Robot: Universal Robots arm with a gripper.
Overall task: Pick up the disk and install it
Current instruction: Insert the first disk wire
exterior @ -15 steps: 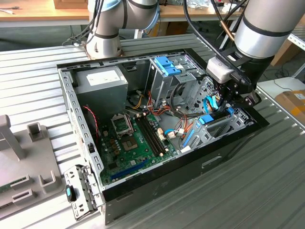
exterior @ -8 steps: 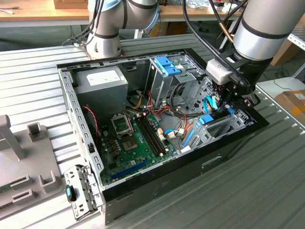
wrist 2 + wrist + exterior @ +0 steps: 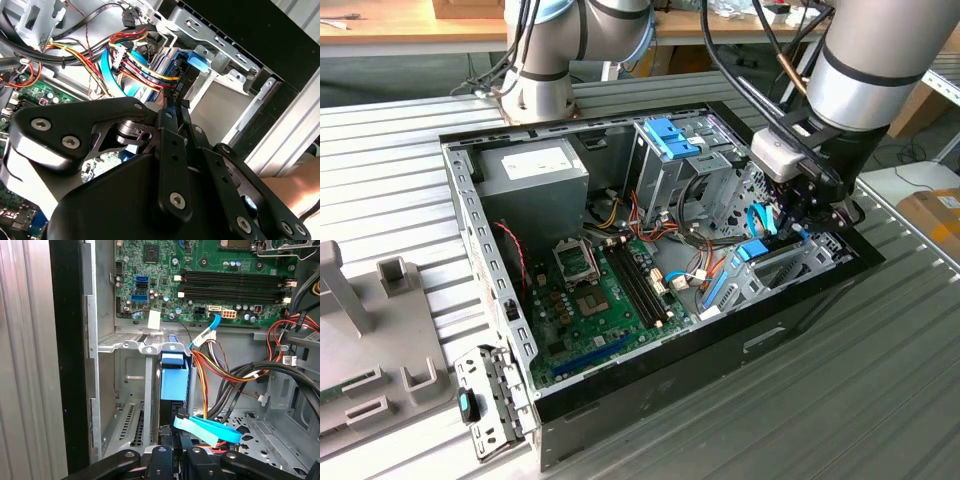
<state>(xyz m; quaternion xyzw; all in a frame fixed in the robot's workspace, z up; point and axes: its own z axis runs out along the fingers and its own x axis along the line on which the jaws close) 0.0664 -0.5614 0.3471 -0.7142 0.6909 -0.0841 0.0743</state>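
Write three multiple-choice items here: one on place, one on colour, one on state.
1. Where is the black robot gripper in the exterior view?
A. Inside the black metal computer case, at the exterior view's right.
B. Inside it, at the exterior view's left.
C. Outside it.

2. What colour is the plastic bracket edging the flat rectangular metal disk?
A. Red.
B. Blue.
C. Yellow.

3. How is the case?
A. Closed.
B. Open, board exposed.
C. Overturned.

Answers: 1 A, it reaches in there; 2 B, bright blue in the first wrist view; 3 B, the green motherboard shows.
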